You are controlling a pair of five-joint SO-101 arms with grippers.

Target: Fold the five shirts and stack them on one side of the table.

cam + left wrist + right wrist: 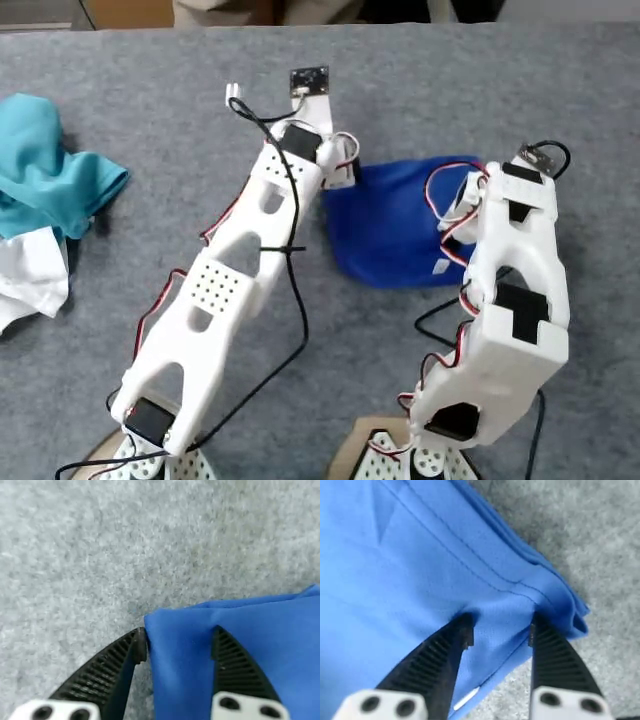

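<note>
The left jaws are standing open astride a corner of the blue shirt [240, 645], one jaw resting just off its edge on the desk [100, 540], the other on the cloth. The right jaws are gaping too, pressing on the blue shirt [420, 570] just inside its folded edge. The blue shirt [390, 230] is lying centre right in the high view. A teal shirt [50, 170] and a white shirt [35, 270] are bunching at the left edge, with bare desk [150, 60] lying between them and the blue shirt.

Left arm [235, 290] and right arm [510, 300] have white shells, black servo blocks, red-black-white cables [436, 185]; black ribbed fingers [235, 665], screws [229, 703] at six o'clock.
</note>
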